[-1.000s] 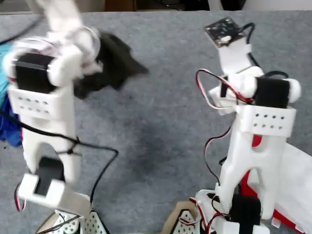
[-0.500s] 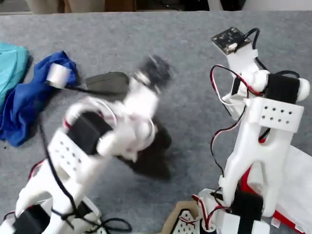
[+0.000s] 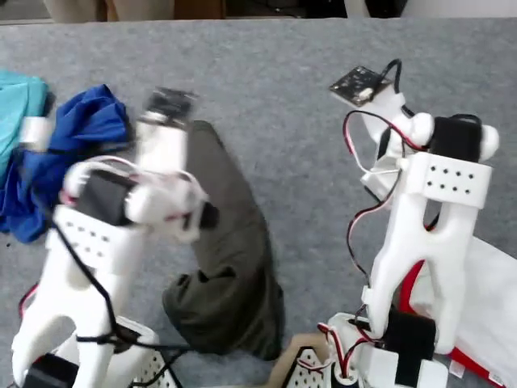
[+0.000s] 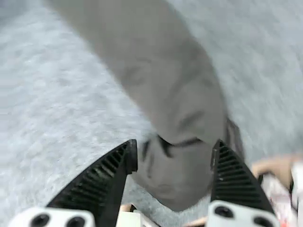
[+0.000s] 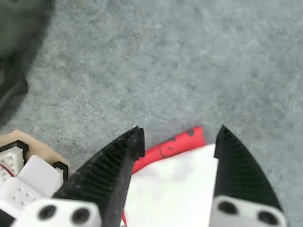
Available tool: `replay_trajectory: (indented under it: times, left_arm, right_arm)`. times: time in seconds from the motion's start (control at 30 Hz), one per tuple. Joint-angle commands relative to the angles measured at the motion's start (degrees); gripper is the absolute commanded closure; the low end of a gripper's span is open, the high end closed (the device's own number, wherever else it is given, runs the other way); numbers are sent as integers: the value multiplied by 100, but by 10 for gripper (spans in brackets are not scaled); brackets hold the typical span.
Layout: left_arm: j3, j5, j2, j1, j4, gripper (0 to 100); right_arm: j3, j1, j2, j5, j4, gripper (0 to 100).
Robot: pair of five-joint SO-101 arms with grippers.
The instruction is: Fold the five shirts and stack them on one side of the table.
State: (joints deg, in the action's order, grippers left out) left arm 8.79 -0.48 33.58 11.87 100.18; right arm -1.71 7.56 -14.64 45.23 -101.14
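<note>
Dark olive cloth shirt (image 3: 230,291), bunched on grey worktop (image 3: 307,121): expect limp, light fabric; pinch a hem. Left jaws and right jaws spread.

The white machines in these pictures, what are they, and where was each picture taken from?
They are two white robot arms, the left arm and the right arm, at a grey felt-covered table. One picture looks down from above; the other two come from a camera on each wrist. The left gripper is open above a crumpled dark olive-grey shirt. The right gripper is open above a white and red cloth. A blue shirt and a teal shirt lie at the table's side. Nothing is held.
</note>
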Motion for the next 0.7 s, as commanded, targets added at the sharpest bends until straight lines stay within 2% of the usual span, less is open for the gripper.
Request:
replay_trajectory:
  times: [0.0,0.07,0.23,0.37,0.5,0.67]
  left_arm:
    - [-325,44,84,-1477,53,741]
    - [-132,44,48,-1996,-62,739]
    - [985,-9,-84,-2971,-1099,740]
    - [2022,-571,92,-3560,-1776,743]
    - [3007,-888,611,-4185,-2224,743]
    - [4088,-1327,1719,-5029,-2769,741]
  right_arm:
    - [145,-567,-31,26,-97,742]
    - [365,-1095,4,-273,-97,742]
    - [1068,-2888,-31,-923,-97,742]
    - [1578,-4435,-13,-1371,-88,742]
    - [2026,-5745,-40,-1486,-88,742]
    - [2105,-6914,-40,-1442,-62,742]
